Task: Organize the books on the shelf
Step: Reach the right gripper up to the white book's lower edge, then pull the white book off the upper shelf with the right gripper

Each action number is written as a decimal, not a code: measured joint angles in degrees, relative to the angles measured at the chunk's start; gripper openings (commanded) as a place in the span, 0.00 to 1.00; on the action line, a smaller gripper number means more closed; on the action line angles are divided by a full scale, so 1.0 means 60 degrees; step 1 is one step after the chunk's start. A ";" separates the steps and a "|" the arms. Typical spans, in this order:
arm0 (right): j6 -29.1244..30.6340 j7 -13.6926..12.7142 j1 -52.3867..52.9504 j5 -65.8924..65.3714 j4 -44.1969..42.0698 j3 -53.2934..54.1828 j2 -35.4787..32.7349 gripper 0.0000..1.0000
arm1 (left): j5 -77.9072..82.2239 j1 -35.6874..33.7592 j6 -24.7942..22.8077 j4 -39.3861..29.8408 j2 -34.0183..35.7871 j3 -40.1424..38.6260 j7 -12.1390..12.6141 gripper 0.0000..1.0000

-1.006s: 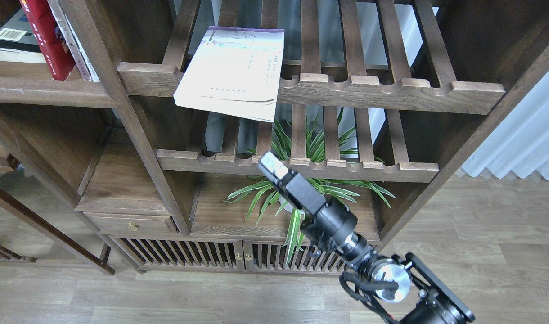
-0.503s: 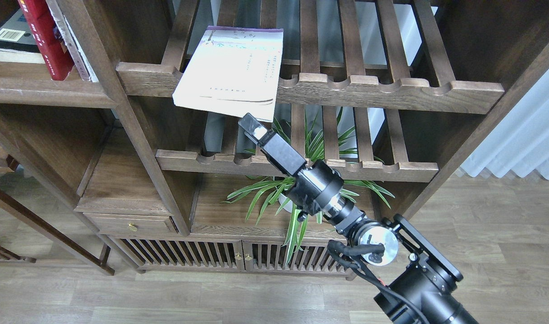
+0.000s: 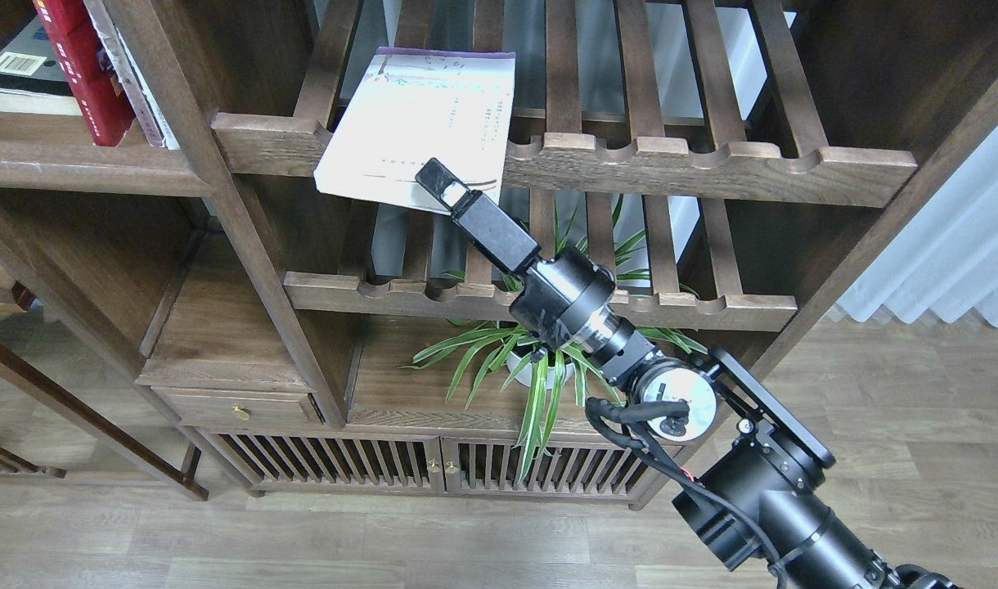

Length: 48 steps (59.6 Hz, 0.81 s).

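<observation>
The wood-plank floor (image 3: 875,425) carries the dark bookcase (image 3: 245,327), which stands on it behind and left of the right gripper (image 3: 435,175). Far below-left of the gripper, the legs of another dark wooden piece (image 3: 98,429) rest on the floor. A pale curtain (image 3: 949,262) reaches it well to the gripper's right.

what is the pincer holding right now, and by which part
Cannot be told. The right pincer overlaps the near edge of the cream-white book on the slatted rack, but its fingers cannot be told apart.
</observation>
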 measured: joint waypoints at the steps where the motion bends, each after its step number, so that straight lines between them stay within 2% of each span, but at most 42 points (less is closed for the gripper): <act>1: -0.0082 0.0027 0.0010 0.0014 0.0000 0.0000 0.0001 0.81 | 0.0000 0.0000 0.0000 0.0011 0.0000 0.0000 -0.0002 0.99; 7: -0.0257 0.0090 0.0043 0.0094 0.0002 0.0000 0.0000 0.67 | 0.0000 0.0000 0.0000 0.0066 0.0000 0.0000 -0.0015 0.99; 12: -0.0273 0.0103 0.0039 0.0202 0.0038 0.0011 0.0001 0.46 | 0.0000 0.0004 0.0000 0.0093 0.0000 -0.0003 -0.0027 0.99; 14: -0.0263 0.0102 0.0021 0.0257 0.0057 0.0015 0.0000 0.32 | 0.0000 0.0007 0.0000 0.0097 0.0000 -0.0014 -0.0031 0.99; 15: -0.0255 0.0102 0.0007 0.0288 0.0067 0.0015 0.0000 0.29 | 0.0000 0.0009 0.0000 0.0099 0.0000 -0.0023 -0.0032 0.99; 16: -0.0238 0.0101 -0.0016 0.0329 0.0085 0.0017 0.0000 0.15 | 0.0000 0.0010 0.0000 0.0102 0.0000 -0.0039 -0.0033 0.99; 18: -0.0212 0.0094 -0.0072 0.0410 0.0134 0.0018 0.0000 0.02 | 0.0000 0.0011 0.0000 0.0112 0.0000 -0.0065 -0.0034 0.99; 34: 0.0494 -0.0019 -0.0811 0.1033 0.0695 -0.0104 0.0000 0.03 | -0.0108 0.0037 0.0000 0.0245 0.0000 -0.0123 -0.0070 0.99; 40: 0.0765 -0.0055 -0.1367 0.1041 0.1110 -0.0360 -0.0001 0.03 | -0.0420 0.0415 0.0000 0.0211 0.0001 0.0028 -0.0021 0.99; 48: 0.2049 -0.0324 -0.2188 0.1014 0.1345 -0.0730 -0.0001 0.03 | -0.1555 0.0770 0.0000 0.0206 -0.0023 0.0800 -0.0049 0.98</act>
